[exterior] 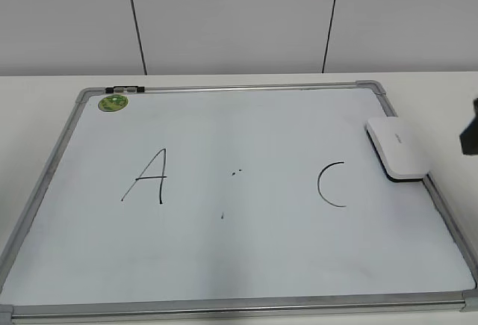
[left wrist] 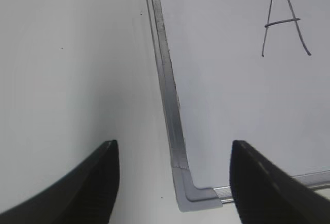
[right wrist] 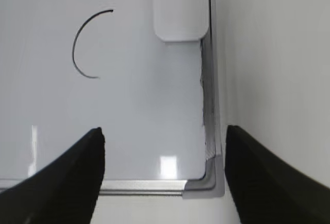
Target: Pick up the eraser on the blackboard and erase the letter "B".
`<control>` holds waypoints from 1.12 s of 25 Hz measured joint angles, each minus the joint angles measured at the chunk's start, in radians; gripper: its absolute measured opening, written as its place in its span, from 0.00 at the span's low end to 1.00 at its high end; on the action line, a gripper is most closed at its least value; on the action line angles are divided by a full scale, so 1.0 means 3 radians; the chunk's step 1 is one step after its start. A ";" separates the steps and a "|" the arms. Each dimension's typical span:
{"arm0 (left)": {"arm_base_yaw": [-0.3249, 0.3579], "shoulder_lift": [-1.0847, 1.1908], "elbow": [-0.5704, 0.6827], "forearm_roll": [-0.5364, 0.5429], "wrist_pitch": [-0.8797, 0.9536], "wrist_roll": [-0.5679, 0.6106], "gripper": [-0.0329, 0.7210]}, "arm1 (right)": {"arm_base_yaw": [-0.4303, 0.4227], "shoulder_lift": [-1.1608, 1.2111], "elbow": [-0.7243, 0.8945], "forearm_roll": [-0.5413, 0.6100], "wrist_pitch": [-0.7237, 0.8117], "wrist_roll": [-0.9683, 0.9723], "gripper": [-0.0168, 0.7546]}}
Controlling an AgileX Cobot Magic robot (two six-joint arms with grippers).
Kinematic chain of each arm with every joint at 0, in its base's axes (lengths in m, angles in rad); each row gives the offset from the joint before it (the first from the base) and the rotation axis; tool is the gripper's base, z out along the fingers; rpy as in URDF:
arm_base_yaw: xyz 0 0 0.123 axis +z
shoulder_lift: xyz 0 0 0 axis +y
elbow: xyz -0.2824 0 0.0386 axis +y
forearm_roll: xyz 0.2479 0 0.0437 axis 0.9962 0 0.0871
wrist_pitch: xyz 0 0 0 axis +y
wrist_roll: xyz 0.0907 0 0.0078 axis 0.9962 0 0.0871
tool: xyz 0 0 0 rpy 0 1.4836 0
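The blackboard (exterior: 246, 258) is a white board in a grey frame, lying flat on the table. It bears a black "A" (exterior: 147, 178) and a "C" (exterior: 331, 184). No letter "B" shows between them, only small black specks (exterior: 237, 172). The white eraser (exterior: 399, 148) lies on the board's right edge, beside the "C". My left gripper (left wrist: 174, 147) is open and empty above the board's near left corner (left wrist: 198, 195). My right gripper (right wrist: 163, 131) is open and empty above the near right corner (right wrist: 209, 180), with the eraser (right wrist: 180, 7) and "C" (right wrist: 85, 46) ahead of it.
A small green round magnet (exterior: 113, 102) sits at the board's far left corner, next to a small dark clip (exterior: 125, 88) on the frame. A dark part of the right arm (exterior: 469, 134) shows at the right edge. White table surrounds the board; a panelled wall stands behind.
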 joint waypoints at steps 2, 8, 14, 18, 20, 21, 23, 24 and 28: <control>0.0000 -0.0252 0.0107 0.0000 0.0031 0.0000 0.70 | 0.0000 -0.0488 0.0377 0.0000 -0.0020 0.0000 0.72; -0.0006 -0.1001 0.0266 0.0000 0.0345 0.0000 0.70 | 0.0000 -0.1563 0.1006 0.0083 0.0040 0.0007 0.72; -0.0200 -0.1534 0.0272 0.0102 0.0804 0.0000 0.70 | 0.0007 -0.2521 0.1218 0.0072 0.0459 0.0007 0.72; -0.0235 -0.1936 0.0272 0.0140 0.1083 0.0000 0.70 | 0.0007 -0.3234 0.1225 -0.0027 0.0923 0.0007 0.72; -0.0235 -0.2162 0.0272 0.0161 0.1211 0.0000 0.70 | 0.0007 -0.3420 0.1275 -0.0103 0.1033 0.0007 0.72; -0.0235 -0.2245 0.0272 0.0167 0.1259 0.0000 0.70 | 0.0007 -0.3502 0.1308 -0.0153 0.1077 0.0007 0.72; -0.0235 -0.2408 0.0272 0.0205 0.1324 0.0000 0.70 | 0.0007 -0.3616 0.1403 -0.0255 0.1102 0.0007 0.72; -0.0235 -0.2481 0.0272 0.0211 0.1338 0.0000 0.70 | 0.0007 -0.3653 0.1427 -0.0286 0.1111 0.0007 0.72; -0.0235 -0.2654 0.0377 0.0224 0.1397 0.0000 0.70 | 0.0007 -0.3686 0.1493 -0.0347 0.1020 0.0007 0.72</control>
